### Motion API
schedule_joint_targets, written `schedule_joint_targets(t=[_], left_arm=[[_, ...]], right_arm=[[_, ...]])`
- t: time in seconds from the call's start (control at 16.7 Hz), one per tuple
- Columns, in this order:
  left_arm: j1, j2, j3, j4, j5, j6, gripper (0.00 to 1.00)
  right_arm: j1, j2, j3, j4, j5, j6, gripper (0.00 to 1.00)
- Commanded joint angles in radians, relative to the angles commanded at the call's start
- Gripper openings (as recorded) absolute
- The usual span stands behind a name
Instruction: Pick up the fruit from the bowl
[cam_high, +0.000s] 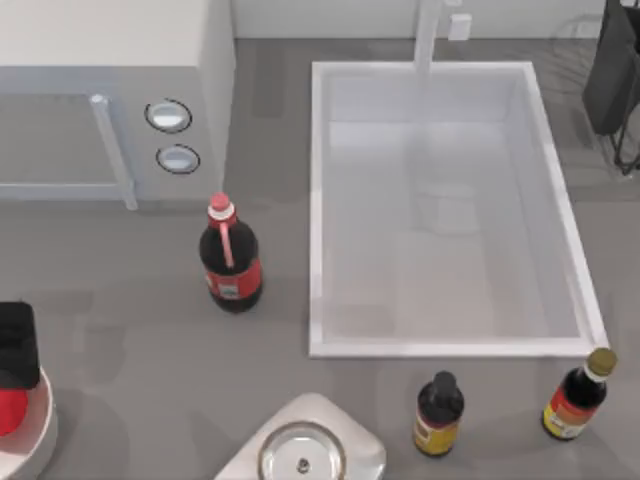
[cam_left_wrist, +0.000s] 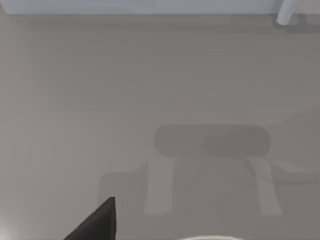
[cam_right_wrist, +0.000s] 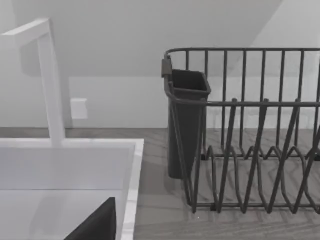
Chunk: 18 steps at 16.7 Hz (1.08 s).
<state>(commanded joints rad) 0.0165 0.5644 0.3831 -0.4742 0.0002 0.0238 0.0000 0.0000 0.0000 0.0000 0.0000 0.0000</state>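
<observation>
Hovering left gripper (cam_high: 14, 345) over the bowl (cam_high: 38, 432) at the table's left edge.
I cannot tell its grip; the fruit (cam_high: 9, 410) lies inside the bowl, just below it. Right arm parked far right.

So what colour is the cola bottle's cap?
Red, on the cola bottle near the table's middle; the top view shows it best.

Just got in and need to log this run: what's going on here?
The left gripper is at the table's left edge, over the white bowl that holds the red fruit. The fruit sits in the bowl, not yet lifted. The right arm is parked at the far right by the dish rack, beside the sink.
</observation>
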Motion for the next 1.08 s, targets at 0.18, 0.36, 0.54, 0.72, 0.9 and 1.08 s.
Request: schedule_joint_targets(t=[0.18, 0.36, 0.54, 0.72, 0.9, 1.08], left_arm=[[0.007, 0.273, 0.165, -0.208, 0.0, 0.01, 1.0], [0.013, 0.517, 0.314, -0.393, 0.0, 0.019, 1.0], [0.018, 0.696, 0.426, -0.536, 0.0, 0.026, 1.0], [0.021, 0.783, 0.487, -0.61, 0.0, 0.03, 1.0], [0.021, 0.792, 0.493, -0.617, 0.0, 0.031, 1.0], [0.017, 0.79, 0.488, -0.612, 0.0, 0.03, 1.0]], right_arm=[[0.0, 0.0, 0.0, 0.0, 0.0, 0.0, 1.0], [0.0, 0.0, 0.0, 0.0, 0.0, 0.0, 1.0], [0.0, 0.0, 0.0, 0.0, 0.0, 0.0, 1.0], [0.0, 0.0, 0.0, 0.0, 0.0, 0.0, 1.0], [0.0, 0.0, 0.0, 0.0, 0.0, 0.0, 1.0], [0.0, 0.0, 0.0, 0.0, 0.0, 0.0, 1.0]])
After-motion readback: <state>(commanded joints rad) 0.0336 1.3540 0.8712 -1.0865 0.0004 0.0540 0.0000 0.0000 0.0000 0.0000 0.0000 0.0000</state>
